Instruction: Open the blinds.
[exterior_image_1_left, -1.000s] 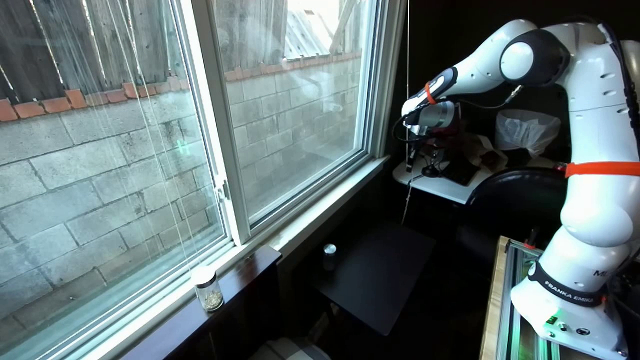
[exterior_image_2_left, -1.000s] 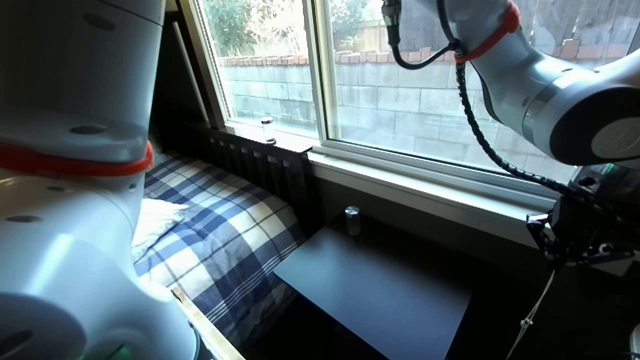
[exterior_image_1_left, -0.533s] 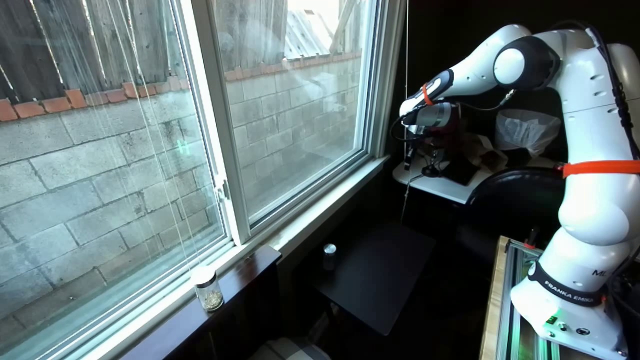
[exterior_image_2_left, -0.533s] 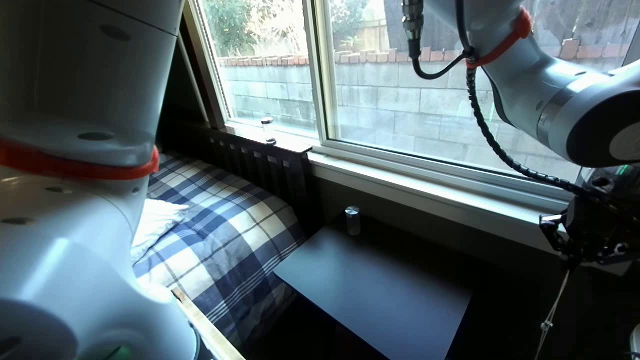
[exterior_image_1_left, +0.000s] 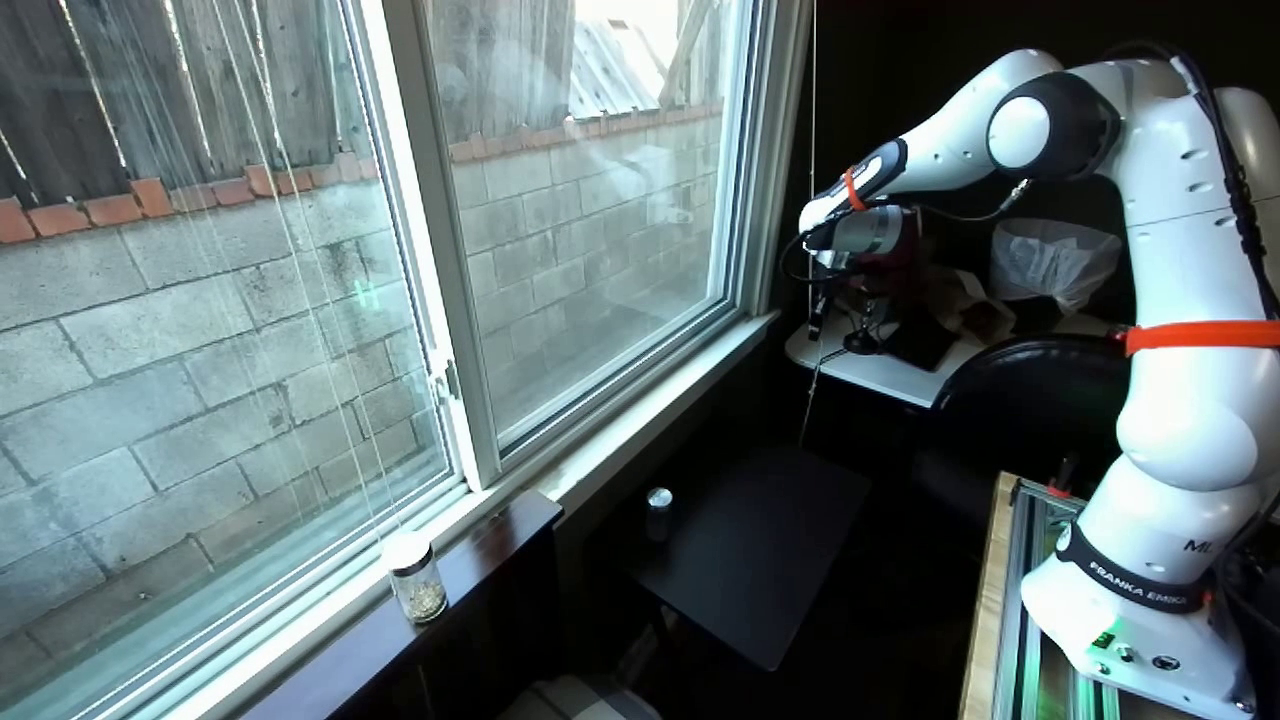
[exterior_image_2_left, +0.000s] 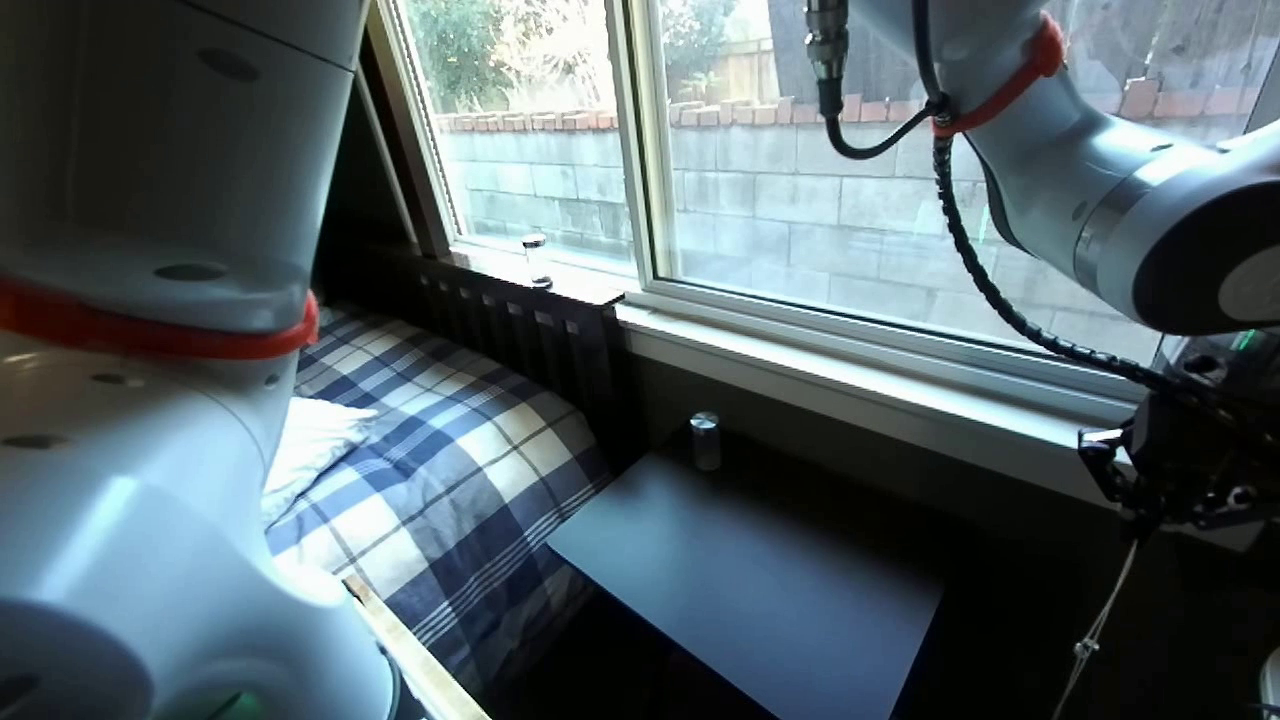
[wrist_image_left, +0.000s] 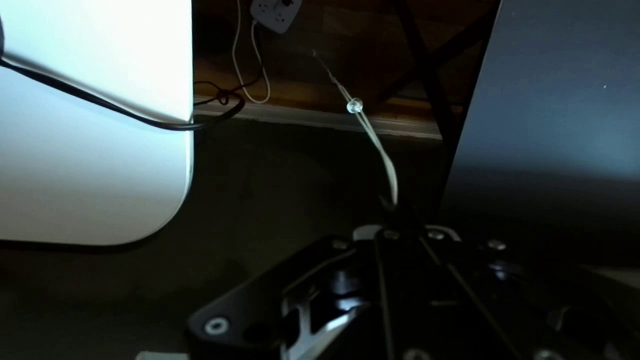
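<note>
The slats of the blinds are out of view. A thin pale pull cord (exterior_image_1_left: 813, 90) hangs beside the right end of the window, down to my gripper (exterior_image_1_left: 817, 328). In the wrist view, my gripper (wrist_image_left: 397, 212) is shut, and the cord (wrist_image_left: 376, 137) comes out from between its dark fingertips. A clear bead (wrist_image_left: 354, 105) joins the cord's strands below. In an exterior view, my gripper (exterior_image_2_left: 1145, 520) is at the right edge, near sill height, with the cord (exterior_image_2_left: 1112, 595) dangling from it.
A dark table (exterior_image_2_left: 760, 580) bears a metal-lidded jar (exterior_image_2_left: 706, 440). A white desk (wrist_image_left: 100, 165) with a black cable stands beside the gripper. The window sill (exterior_image_2_left: 850, 375) runs behind. A glass jar (exterior_image_1_left: 418, 580) stands on a dark ledge. A black chair (exterior_image_1_left: 1040, 400) is near the arm.
The arm and gripper moved level slightly between the first and middle frames, and have since stayed still. The cord's loose end below the gripper has swung a little.
</note>
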